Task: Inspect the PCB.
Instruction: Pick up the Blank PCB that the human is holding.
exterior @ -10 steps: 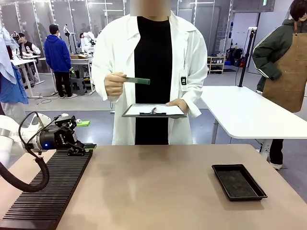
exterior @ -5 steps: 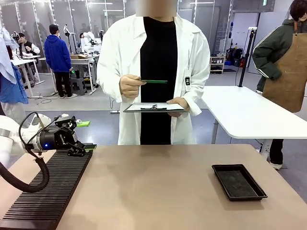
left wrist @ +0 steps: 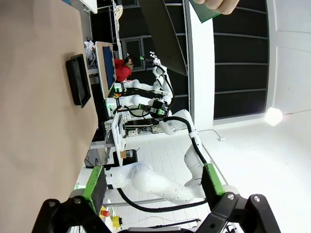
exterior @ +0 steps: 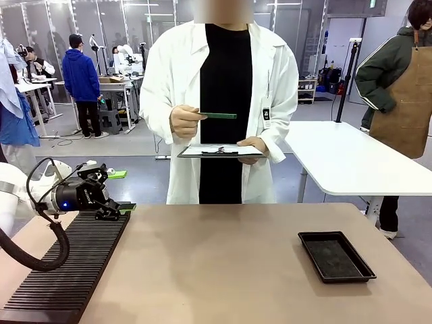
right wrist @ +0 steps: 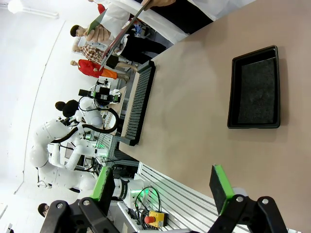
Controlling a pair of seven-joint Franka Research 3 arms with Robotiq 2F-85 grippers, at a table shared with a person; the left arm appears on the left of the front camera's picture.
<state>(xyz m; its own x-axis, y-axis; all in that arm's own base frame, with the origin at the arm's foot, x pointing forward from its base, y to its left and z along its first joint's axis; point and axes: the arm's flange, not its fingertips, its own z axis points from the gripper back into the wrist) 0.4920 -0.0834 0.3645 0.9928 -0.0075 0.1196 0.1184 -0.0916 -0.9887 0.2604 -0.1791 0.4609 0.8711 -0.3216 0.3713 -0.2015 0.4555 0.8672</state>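
Front view, from the left: the left gripper [exterior: 120,208] sits at about nine o'clock, well above the table by the far end of a black ribbed rack [exterior: 74,263] that runs along the left edge of the tan table [exterior: 223,270]. Its jaws stand wide and hold nothing.

At twelve o'clock, beyond the table's far edge, a person in a white lab coat [exterior: 175,81] holds the PCB [exterior: 219,115] at chest height. The person's hand [exterior: 183,121] pinches it at its nine o'clock end, and the board lies flat and edge-on to the camera. Just below it the other hand [exterior: 253,144] holds a clipboard [exterior: 219,151] level, so the clipboard lies between the board and the tabletop. A badge [exterior: 267,114] hangs on the coat; its print is too small to read.

At four o'clock a shallow black tray [exterior: 335,256] rests on the table, well apart from the rack. A white table [exterior: 344,158] stands behind it at three o'clock.

Left wrist view: the green pads [left wrist: 94,182] are spread wide with nothing between them, and a corner of the PCB shows at one o'clock beside the clipboard's dark underside.

Right wrist view: the right gripper [right wrist: 163,187] is also wide and empty, well above the table, with the tray at two o'clock.
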